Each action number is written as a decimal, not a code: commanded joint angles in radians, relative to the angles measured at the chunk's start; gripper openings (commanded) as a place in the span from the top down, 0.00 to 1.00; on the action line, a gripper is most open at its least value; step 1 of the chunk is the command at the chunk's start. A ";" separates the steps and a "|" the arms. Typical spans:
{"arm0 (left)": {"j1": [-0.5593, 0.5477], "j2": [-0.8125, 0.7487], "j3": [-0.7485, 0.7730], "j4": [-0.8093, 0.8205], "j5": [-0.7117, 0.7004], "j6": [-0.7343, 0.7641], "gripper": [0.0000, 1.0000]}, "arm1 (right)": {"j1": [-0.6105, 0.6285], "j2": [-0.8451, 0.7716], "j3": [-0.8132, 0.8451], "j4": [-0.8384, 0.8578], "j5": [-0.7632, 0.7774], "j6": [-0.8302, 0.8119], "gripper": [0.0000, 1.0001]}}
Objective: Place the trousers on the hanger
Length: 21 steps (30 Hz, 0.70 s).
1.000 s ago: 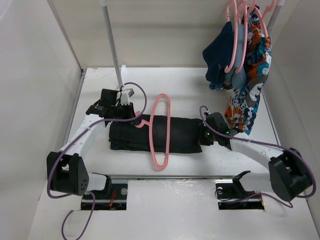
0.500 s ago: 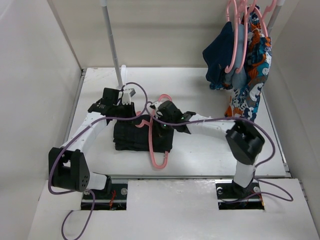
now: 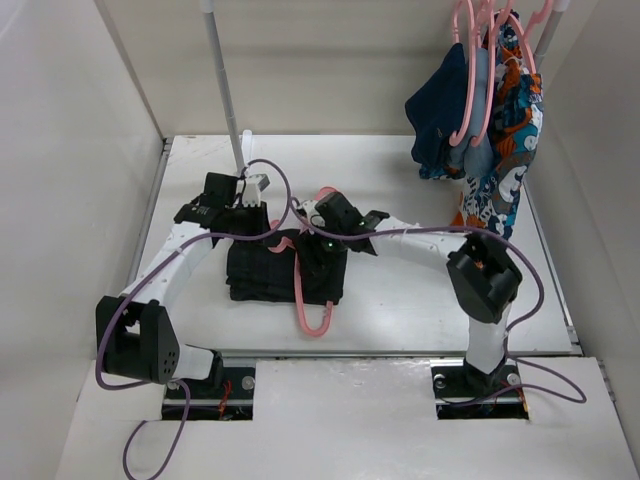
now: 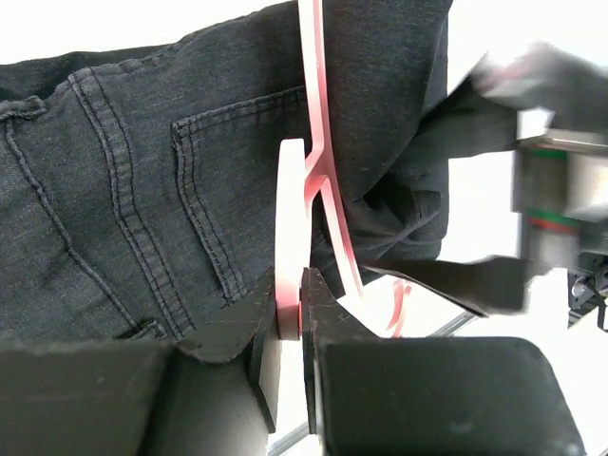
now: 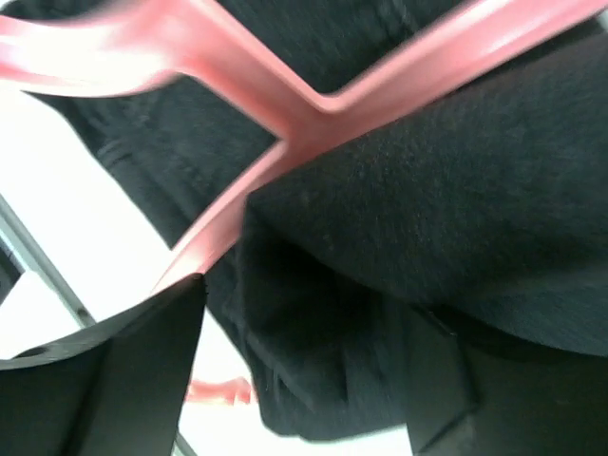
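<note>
The black trousers (image 3: 260, 276) lie folded in a short thick stack on the white table, doubled over the bar of the pink hanger (image 3: 310, 318). My left gripper (image 3: 266, 232) is shut on the hanger's flat neck (image 4: 291, 237), right above the trousers' back pockets (image 4: 142, 190). My right gripper (image 3: 324, 256) hovers over the folded right end with its jaws wide apart. In the right wrist view, black cloth (image 5: 456, 209) fills the space between the fingers (image 5: 114, 370), and the hanger's fork (image 5: 313, 104) crosses just above.
A grey rack pole (image 3: 224, 90) rises at the back left. At the back right hang a navy garment (image 3: 438, 120) and a patterned garment (image 3: 500, 190) on pink hangers (image 3: 468, 70). White walls close in on both sides.
My right arm swept left, carrying the trousers' right end over the hanger bar and folding them in half. Its jaws then opened and let go. The left gripper kept its hold.
</note>
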 commanded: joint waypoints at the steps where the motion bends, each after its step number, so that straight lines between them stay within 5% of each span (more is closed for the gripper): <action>1: 0.001 -0.029 0.031 0.001 -0.057 0.042 1.00 | 0.013 -0.153 0.154 -0.161 0.022 -0.161 0.19; 5: 0.001 -0.029 0.044 -0.008 -0.067 0.042 1.00 | 0.004 -0.280 0.162 -0.171 0.044 -0.175 0.14; 6: 0.001 -0.020 0.044 -0.008 -0.067 0.042 1.00 | -0.019 -0.302 0.094 -0.092 0.024 -0.161 0.22; 8: 0.001 -0.020 0.070 -0.008 -0.067 0.042 1.00 | -0.048 -0.319 0.014 -0.001 -0.029 -0.098 0.50; 9: -0.008 -0.020 0.080 -0.020 -0.076 0.051 1.00 | -0.077 -0.319 -0.031 0.030 -0.047 -0.070 0.85; 10: -0.009 -0.020 0.091 -0.029 -0.076 0.051 1.00 | -0.091 -0.266 -0.045 0.085 -0.072 -0.044 1.00; 21: -0.062 -0.063 0.145 -0.052 -0.060 0.079 1.00 | -0.099 0.140 0.001 0.453 -0.246 0.192 1.00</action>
